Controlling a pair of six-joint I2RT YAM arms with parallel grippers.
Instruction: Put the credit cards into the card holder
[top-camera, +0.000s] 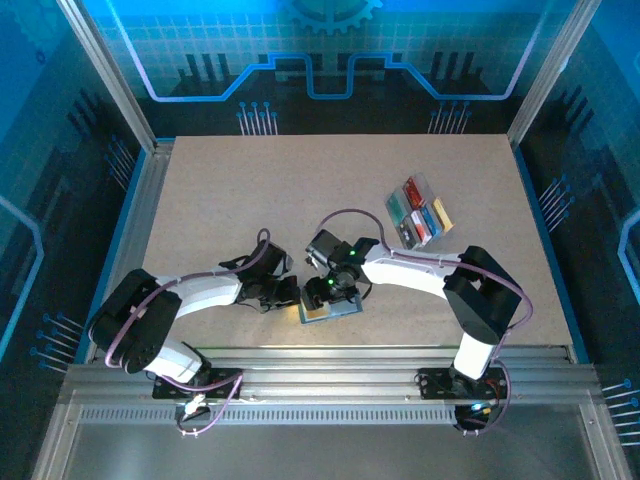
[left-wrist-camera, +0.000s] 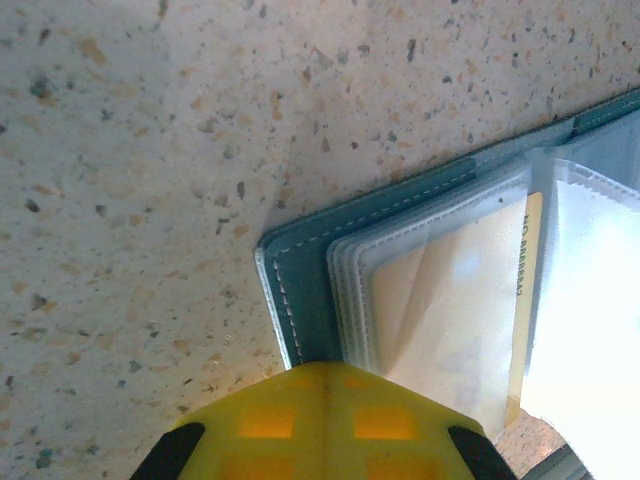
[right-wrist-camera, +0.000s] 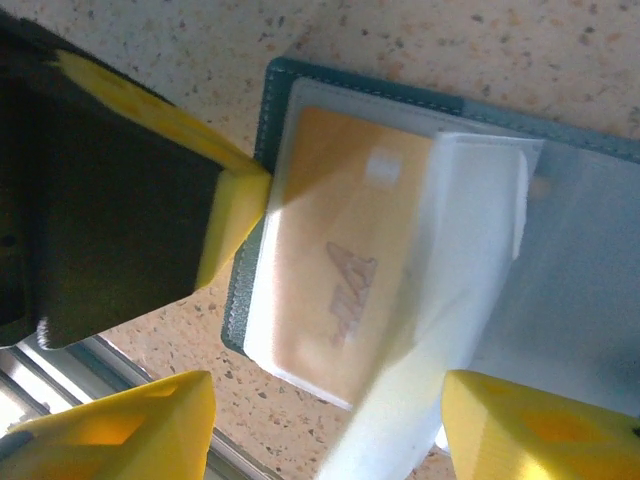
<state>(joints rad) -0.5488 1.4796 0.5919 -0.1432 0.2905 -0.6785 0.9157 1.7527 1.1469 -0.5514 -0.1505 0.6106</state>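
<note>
Speckled beige particleboard tabletop (top-camera: 300, 200); silver aluminium rail (top-camera: 330, 395) along its near edge, glowing blue circuit-print wall panels (top-camera: 200, 50) behind and beside it.

Card holder (top-camera: 322, 314) open flat (teal cover, clear sleeves), orange card (right-wrist-camera: 330, 250) sleeved; remaining cards (top-camera: 420, 212) well apart.

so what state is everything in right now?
card holder: open, flat on the table
orange card: inside a clear sleeve of the holder
other cards: in the clear tray
left end effector: shut, tip against the holder's edge
right end effector: open, over the sleeves
</note>
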